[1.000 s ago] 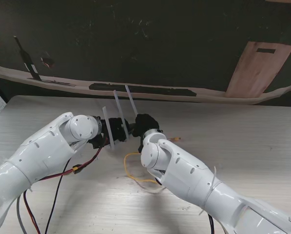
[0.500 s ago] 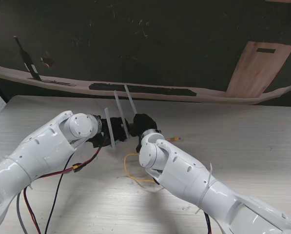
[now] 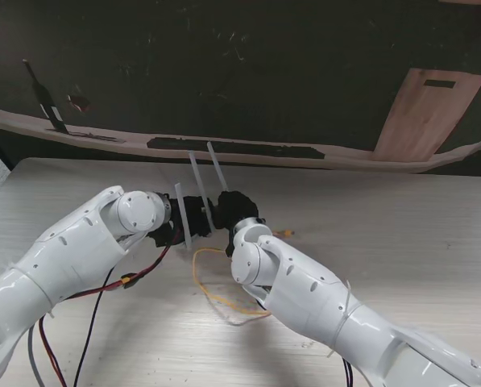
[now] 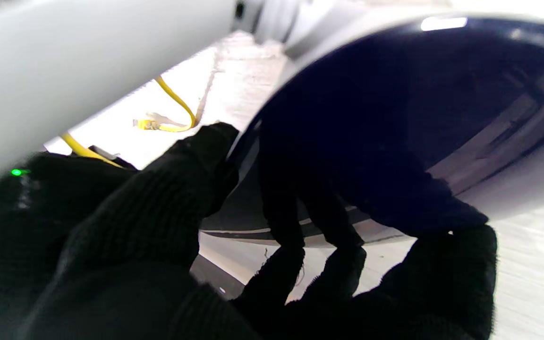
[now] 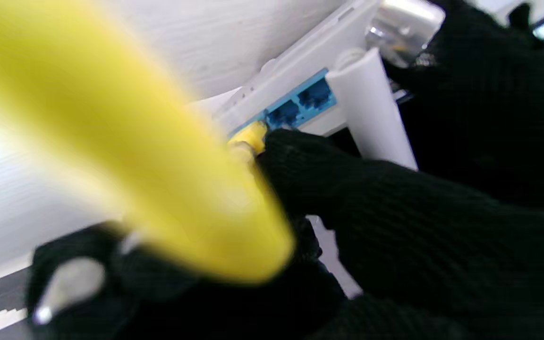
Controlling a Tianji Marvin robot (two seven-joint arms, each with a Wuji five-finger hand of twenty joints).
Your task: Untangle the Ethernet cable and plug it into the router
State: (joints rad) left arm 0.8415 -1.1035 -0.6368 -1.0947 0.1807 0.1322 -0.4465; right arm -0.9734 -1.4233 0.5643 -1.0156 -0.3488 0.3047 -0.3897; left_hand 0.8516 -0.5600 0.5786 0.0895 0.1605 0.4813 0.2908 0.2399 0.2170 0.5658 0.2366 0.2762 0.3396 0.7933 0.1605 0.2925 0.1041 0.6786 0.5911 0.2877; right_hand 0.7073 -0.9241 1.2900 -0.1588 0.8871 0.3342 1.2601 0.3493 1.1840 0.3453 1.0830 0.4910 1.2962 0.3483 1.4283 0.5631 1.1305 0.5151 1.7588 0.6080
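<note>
A pale wood-grain bench [image 3: 401, 234] fronts a dark wall. From the stand, both black-gloved hands meet at the router [image 3: 193, 211]; yellow Ethernet cable [image 3: 212, 294] loops nearer to me. Left wrist: left hand [image 4: 168, 245] clamps the router. Right wrist: right hand [image 5: 347, 226] pinches the cable's plug [image 5: 249, 136] at the blue ports [image 5: 300, 105].

Wrist views blurred close up; table brightly lit.
</note>
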